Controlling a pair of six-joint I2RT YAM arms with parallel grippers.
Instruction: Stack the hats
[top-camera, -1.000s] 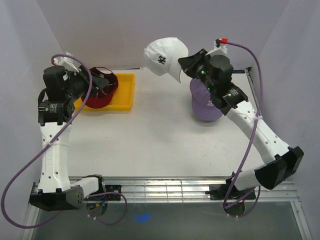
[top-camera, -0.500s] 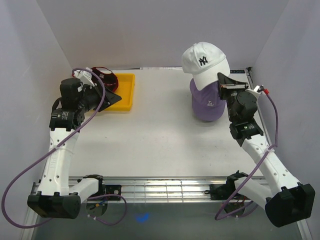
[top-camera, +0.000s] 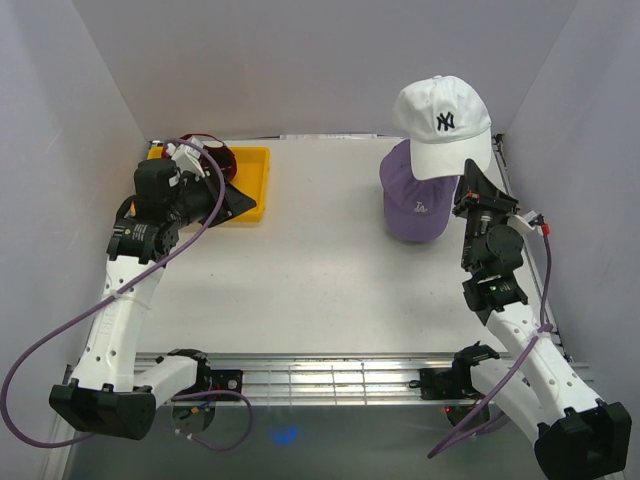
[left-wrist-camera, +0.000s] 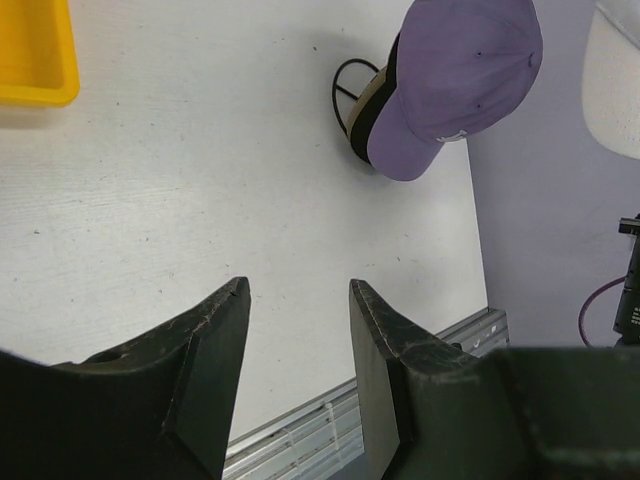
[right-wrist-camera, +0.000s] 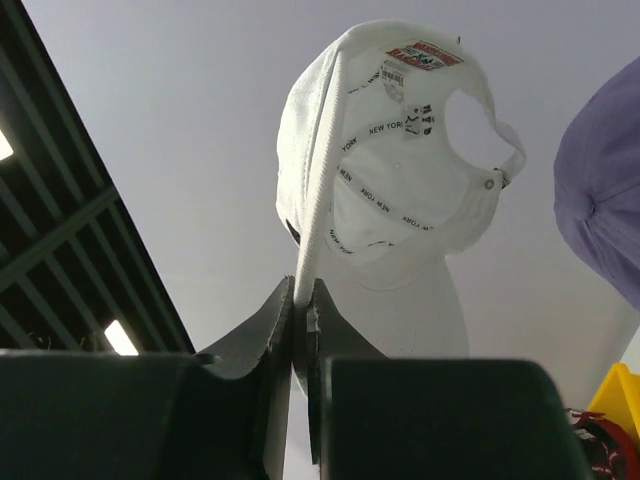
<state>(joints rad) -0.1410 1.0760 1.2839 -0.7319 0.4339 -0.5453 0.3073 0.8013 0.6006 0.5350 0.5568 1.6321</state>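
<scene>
Over the desk's far right corner | right tool (right-wrist-camera: 303, 292) pinches white hat (top-camera: 443, 125) by brim | lavender hat (top-camera: 412, 205) lies below, slightly leftward | left tool (left-wrist-camera: 297, 290) spread, well apart

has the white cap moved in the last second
Yes. The white cap, pinched by the right end effector, swung rightward: from up-left of the lavender cap to over its right side.

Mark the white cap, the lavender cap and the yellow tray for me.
white cap (top-camera: 440, 100): top external view, on the crown above the logo.
lavender cap (top-camera: 408, 205): top external view, on the crown.
yellow tray (top-camera: 254, 170): top external view, on its bare right end.
</scene>
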